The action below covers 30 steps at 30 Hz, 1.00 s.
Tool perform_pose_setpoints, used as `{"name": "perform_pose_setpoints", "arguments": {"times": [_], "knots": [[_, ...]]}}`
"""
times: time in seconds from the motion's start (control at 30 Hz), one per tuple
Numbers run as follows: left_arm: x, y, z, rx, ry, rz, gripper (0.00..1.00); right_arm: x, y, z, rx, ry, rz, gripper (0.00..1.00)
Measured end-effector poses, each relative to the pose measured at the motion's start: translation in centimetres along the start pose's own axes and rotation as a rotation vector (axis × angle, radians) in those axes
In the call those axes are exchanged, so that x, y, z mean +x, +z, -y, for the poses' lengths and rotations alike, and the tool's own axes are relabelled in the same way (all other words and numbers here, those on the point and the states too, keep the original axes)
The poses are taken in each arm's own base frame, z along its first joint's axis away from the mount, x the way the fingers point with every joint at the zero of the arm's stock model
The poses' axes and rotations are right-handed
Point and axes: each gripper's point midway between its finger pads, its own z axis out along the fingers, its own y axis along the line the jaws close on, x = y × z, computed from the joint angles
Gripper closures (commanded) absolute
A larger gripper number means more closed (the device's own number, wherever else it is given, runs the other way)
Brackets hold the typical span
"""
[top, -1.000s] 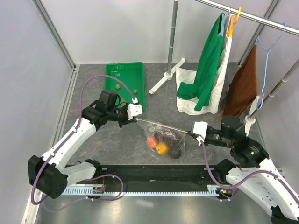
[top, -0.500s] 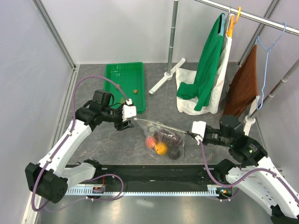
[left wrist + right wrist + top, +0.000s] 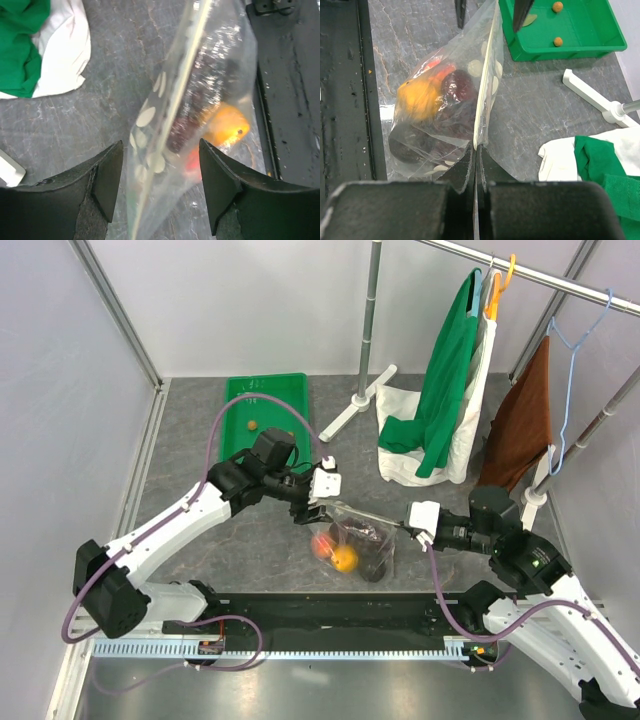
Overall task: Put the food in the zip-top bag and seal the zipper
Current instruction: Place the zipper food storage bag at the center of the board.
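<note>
Pinching zipper [image 3: 487,85] end, right jaws clamped, left jaws spread astride the bag [image 3: 150,120]

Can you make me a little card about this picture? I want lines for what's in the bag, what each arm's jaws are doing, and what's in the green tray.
Bag: clear dotted zip-top bag, held up by its top edge
Inside the bag: orange, peach, grape bunch, plum
Left jaws: open, one on each side of the zipper
Right jaws: shut on the zipper's end
Sealed all the way: cannot tell
Green tray: two small orange bits
</note>
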Motion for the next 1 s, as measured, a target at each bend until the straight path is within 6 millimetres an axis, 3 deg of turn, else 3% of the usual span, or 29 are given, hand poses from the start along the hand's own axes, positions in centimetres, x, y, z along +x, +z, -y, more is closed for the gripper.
{"name": "perform_pose_setpoints", "arguments": {"times": [0.13,0.37,0.83,1.0], "knots": [[-0.2,1.0,-0.5,-0.013,-0.009,0.005,0.35,-0.1,-0.2,-0.3,-0.009,-0.008,0.007,1.0],[-0.6,1.5,-0.5,-0.008,-0.014,0.018,0.49,-0.1,-0.3,-0.6,-0.019,-0.017,0.011,1.0],[-1.2,1.9,-0.2,0.023,-0.031,0.039,0.52,-0.2,-0.3,-0.6,-0.022,-0.022,0.013,1.0],[-1.8,1.9,-0.7,0.016,-0.03,0.045,0.58,-0.2,-0.3,-0.6,-0.022,-0.021,0.012,1.0]]}}
